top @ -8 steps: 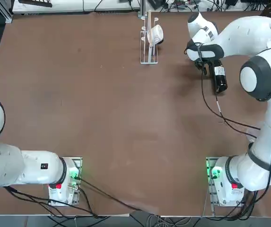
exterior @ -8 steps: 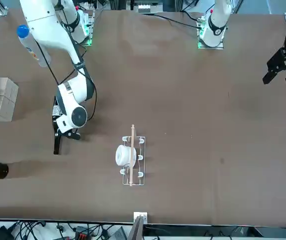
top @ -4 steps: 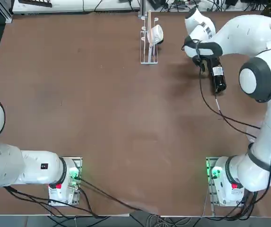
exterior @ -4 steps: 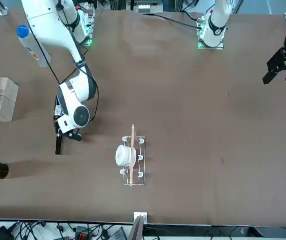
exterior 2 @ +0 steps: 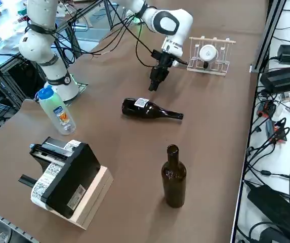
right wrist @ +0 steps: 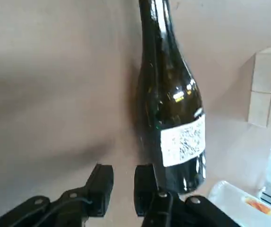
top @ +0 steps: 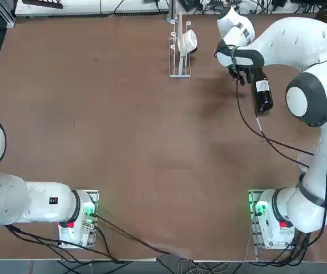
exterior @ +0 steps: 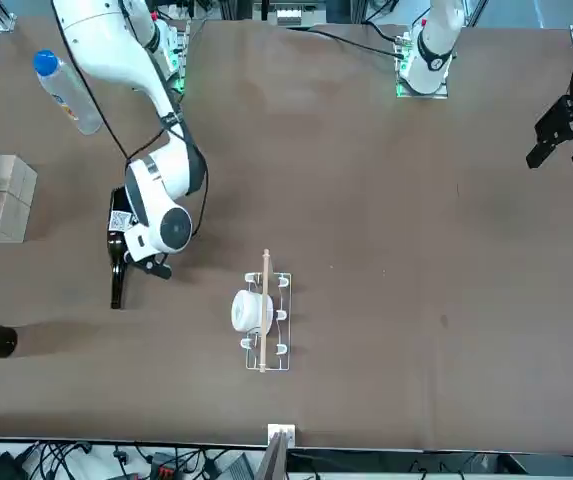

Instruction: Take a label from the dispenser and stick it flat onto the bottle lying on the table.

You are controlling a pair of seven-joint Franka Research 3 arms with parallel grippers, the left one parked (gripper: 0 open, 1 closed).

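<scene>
Overhead, the working right arm reaches across the brown tabletop (top: 123, 131), and its hand (top: 238, 77) hangs between the rack (top: 181, 48) at the far edge and the dark bottle (top: 261, 91) lying on its side just beside it. A white label (top: 262, 85) already sits on the bottle's body. From the front, the hand (exterior: 156, 268) sits just beside the lying bottle (exterior: 117, 250), whose neck points toward the camera, while the rack (exterior: 263, 322) with its white cup stands a short way off. A clear plastic bottle with a blue cap (exterior: 63, 92) stands near the table's edge. From the right side, the hand (exterior 2: 155, 81) points down, raised above the tabletop and apart from both the bottle (exterior 2: 150, 109) and the rack (exterior 2: 209, 55); the label (exterior 2: 141, 102) faces up. A second dark bottle (exterior 2: 173, 177) stands upright nearer this camera, and a black label printer (exterior 2: 64, 179) rests on a wooden block. At the wrist, the two fingers (right wrist: 102, 182) stand slightly apart with nothing between them, and the label (right wrist: 183, 139) looks flat against the glass of the bottle (right wrist: 170, 104). By the look of it, the sticking step is done; the next move would be a clear retreat without nudging the bottle.
</scene>
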